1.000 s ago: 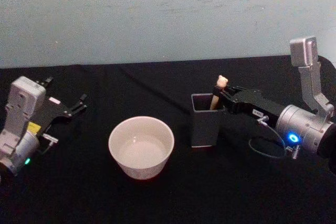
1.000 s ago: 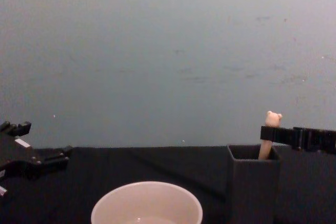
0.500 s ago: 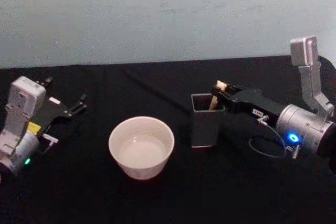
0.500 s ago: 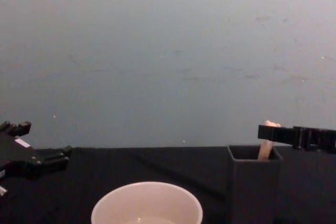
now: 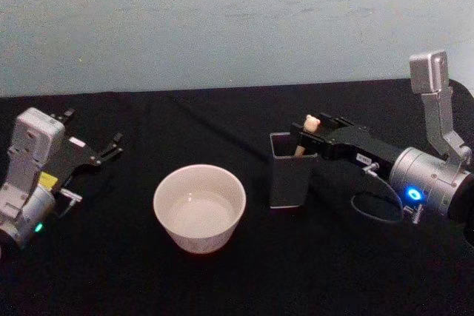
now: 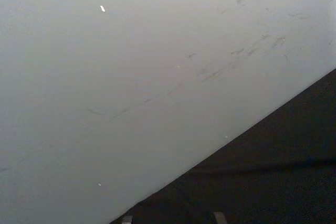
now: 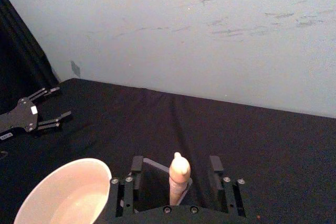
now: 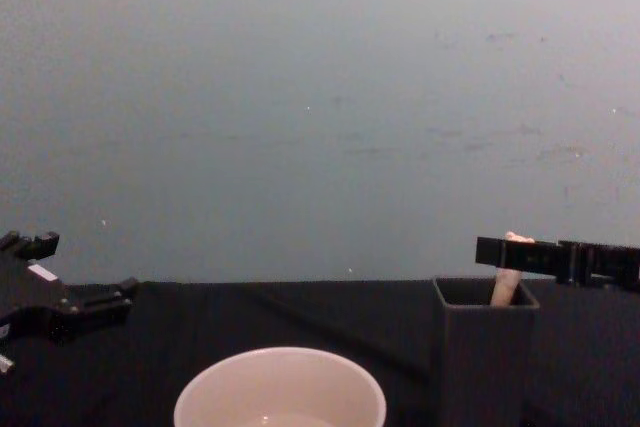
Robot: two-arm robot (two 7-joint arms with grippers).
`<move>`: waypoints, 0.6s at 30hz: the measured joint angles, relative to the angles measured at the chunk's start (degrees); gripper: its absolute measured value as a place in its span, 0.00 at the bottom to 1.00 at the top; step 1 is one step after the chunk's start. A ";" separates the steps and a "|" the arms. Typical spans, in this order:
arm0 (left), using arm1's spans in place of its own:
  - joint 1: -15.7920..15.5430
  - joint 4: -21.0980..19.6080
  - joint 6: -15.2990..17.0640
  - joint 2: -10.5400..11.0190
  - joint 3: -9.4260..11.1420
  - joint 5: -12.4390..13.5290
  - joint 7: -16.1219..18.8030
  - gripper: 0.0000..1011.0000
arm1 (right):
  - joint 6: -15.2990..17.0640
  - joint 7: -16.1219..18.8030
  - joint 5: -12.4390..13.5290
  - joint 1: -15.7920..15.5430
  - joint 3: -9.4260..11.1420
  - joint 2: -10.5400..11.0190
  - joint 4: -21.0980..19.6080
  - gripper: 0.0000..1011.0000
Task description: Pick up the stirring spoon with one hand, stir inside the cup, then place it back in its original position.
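Right now the right gripper [image 7: 177, 174] is straddling the spoon [image 7: 178, 177] handle in the box [image 5: 290, 168], fingers spread, not pinching. Cup [image 5: 199, 207] sitting left. Next: retreating clear.

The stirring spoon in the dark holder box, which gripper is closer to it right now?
Right. The right gripper has its fingers open on either side of the stirring spoon standing in the holder box. The left gripper sits far across the table, beyond the cup.
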 joint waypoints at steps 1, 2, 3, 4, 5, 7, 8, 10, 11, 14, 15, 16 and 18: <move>0.00 0.00 0.00 0.00 0.00 0.00 0.00 0.99 | 0.00 0.00 0.00 0.00 0.00 0.00 0.00 0.78; 0.00 0.00 0.00 0.00 0.00 0.00 0.00 0.99 | 0.00 0.00 0.00 0.00 0.00 0.00 0.00 0.80; 0.00 0.00 0.00 0.00 0.00 0.00 0.00 0.99 | 0.00 0.00 0.00 0.00 0.00 0.00 0.00 0.82; 0.00 0.00 0.00 0.00 0.00 0.00 0.00 0.99 | -0.15 -0.09 -0.03 -0.03 0.03 -0.03 -0.01 0.87; 0.00 0.00 0.00 0.00 0.00 0.00 0.00 0.99 | -0.53 -0.27 -0.14 -0.15 0.12 -0.13 -0.08 0.90; 0.00 0.00 0.00 0.00 0.00 0.00 0.00 0.99 | -1.76 -1.14 -0.74 -0.59 0.50 -0.53 -0.44 0.94; 0.00 0.00 0.00 0.00 0.00 0.00 0.00 0.99 | -2.14 -1.47 -0.97 -0.72 0.66 -0.68 -0.60 0.96; 0.00 0.00 0.00 0.00 0.00 0.00 0.00 0.99 | -3.23 -2.54 -1.66 -1.12 1.21 -1.22 -1.17 0.99; 0.00 0.00 0.00 0.00 0.00 0.00 0.00 0.99 | -3.65 -2.91 -1.93 -1.27 1.44 -1.47 -1.39 0.99; 0.00 0.00 0.00 0.00 0.00 0.00 0.00 0.99 | -5.96 -4.74 -3.39 -1.73 2.55 -2.63 -2.13 0.99; 0.00 0.00 0.00 0.00 0.00 0.00 0.00 0.99 | -6.67 -5.41 -3.80 -1.85 2.88 -2.97 -2.28 0.99; 0.00 0.00 0.00 0.00 0.00 0.00 0.00 0.99 | -7.58 -6.16 -4.36 -2.01 3.25 -3.38 -2.45 0.99; 0.00 0.00 0.00 0.00 0.00 0.00 0.00 0.99 | -11.26 -9.62 -7.06 -2.67 4.42 -5.03 -2.90 0.99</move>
